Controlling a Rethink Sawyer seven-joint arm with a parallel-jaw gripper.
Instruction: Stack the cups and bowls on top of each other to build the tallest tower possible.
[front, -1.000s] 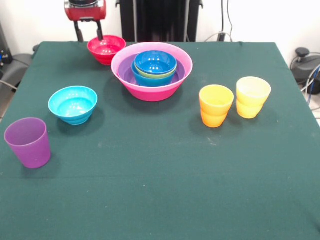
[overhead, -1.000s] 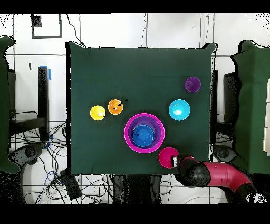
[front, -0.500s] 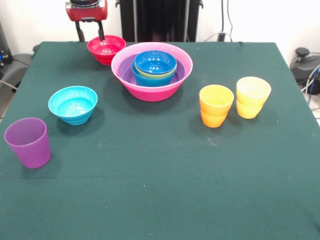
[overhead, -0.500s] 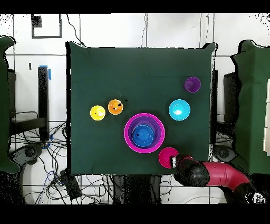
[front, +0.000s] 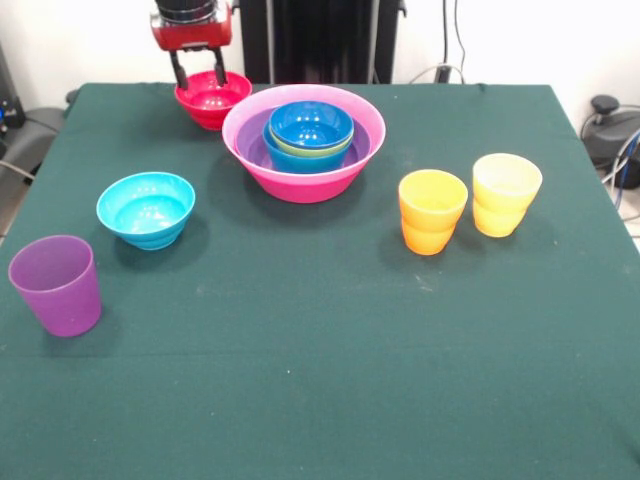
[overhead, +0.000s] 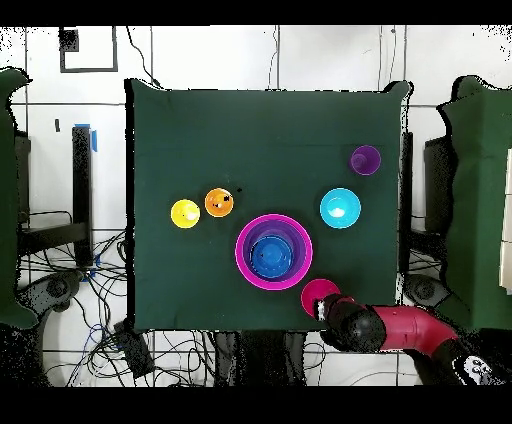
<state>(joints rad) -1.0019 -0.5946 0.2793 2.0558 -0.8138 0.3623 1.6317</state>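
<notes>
A: Logging hazards, bottom of the frame upward. Purple cup (front: 56, 284) sits lower left, well apart from everything; no risk there. Cyan bowl (front: 146, 209) is above and right of it, free-standing. Orange cup (front: 432, 211) and yellow cup (front: 506, 194) stand just beside each other at right; I cannot tell whether they touch, so lifting one could tip the other.

B: And the tower (front: 303, 140)?

A: Upper centre. Hot-pink bowl (front: 345, 172) at the base, with purple, blue, lime and dark blue bowls nested inside. The nest sits low, so it should be stable.

B: Where is the main risk?

A: Top left. The gripper (front: 200, 76) has its fingers parted, both over the inside of the red-pink bowl (front: 212, 98), not closed on it. That bowl is close beside the hot-pink rim. Judgement: a one-sided rim pinch may let the bowl tilt or slip on lifting, and a sideways swing could knock the tower.

B: Any writing or brands?

A: None legible on the cups, bowls, green table (front: 320, 380) or arm.
</notes>
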